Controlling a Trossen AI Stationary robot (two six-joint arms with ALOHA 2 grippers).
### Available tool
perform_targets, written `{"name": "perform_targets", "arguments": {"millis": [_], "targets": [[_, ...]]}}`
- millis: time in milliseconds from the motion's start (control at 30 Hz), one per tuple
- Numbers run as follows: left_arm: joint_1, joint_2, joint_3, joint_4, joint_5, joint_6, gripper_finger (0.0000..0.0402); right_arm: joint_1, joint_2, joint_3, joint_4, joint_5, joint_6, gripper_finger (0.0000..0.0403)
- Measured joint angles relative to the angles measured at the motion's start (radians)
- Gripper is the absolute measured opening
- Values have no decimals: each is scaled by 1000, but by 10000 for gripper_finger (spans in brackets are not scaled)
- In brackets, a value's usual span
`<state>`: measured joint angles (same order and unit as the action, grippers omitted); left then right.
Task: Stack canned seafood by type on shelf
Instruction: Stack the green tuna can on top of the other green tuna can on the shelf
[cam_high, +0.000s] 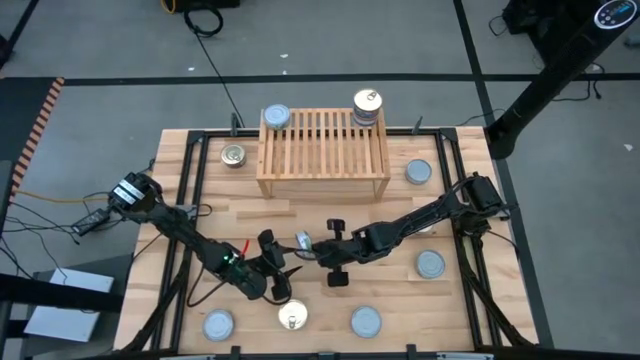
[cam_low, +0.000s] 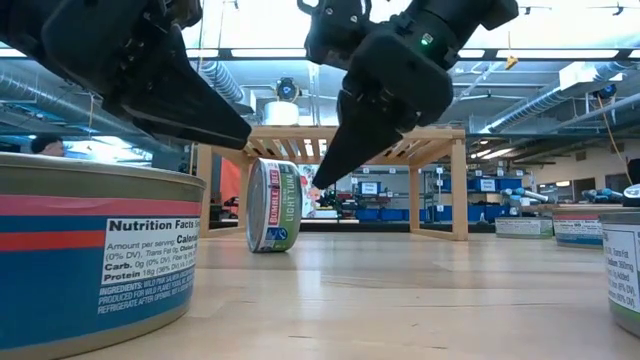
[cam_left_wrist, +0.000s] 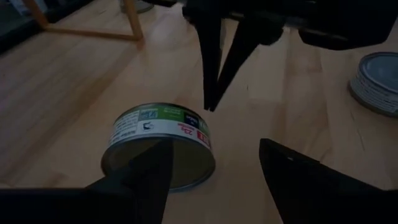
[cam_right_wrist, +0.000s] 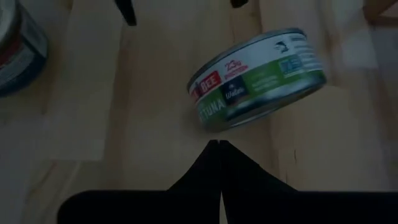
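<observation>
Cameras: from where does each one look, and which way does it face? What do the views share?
High view: above the table, facing straight down; both arms, the shelf and the tuna tin show.
Low view: at tabletop height, facing across to the shelf; both arms enter from above.
Left wrist view: on the left arm, facing the tin; the open left gripper frames it.
Right wrist view: on the right arm, facing the tin; the shut right gripper points at it.
Shared: all four show that tin.

My overhead feed is evenly lit and sharp. Low cam: bright ceiling strip lights (cam_low: 300, 52) backlight the arms, near tin (cam_low: 95, 255) sharp. Both wrist cams dim, fingers (cam_left_wrist: 134, 180) blurred.
</observation>
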<state>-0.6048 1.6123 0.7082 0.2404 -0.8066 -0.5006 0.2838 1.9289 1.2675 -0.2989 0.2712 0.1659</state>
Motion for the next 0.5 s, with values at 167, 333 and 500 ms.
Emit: {"name": "perform_targets", "arguments": {"millis": [167, 333, 500], "targets": [[0, 0, 0, 0, 0, -1, 243, -18, 58, 0, 53, -32, 8, 8], [1, 0, 0, 1, 0, -2, 243, -19, 118, 0, 166, -109, -10, 8], [1, 0, 0, 1, -1, -6, 243, -20, 133, 0, 252, -116, -11, 8]]}}
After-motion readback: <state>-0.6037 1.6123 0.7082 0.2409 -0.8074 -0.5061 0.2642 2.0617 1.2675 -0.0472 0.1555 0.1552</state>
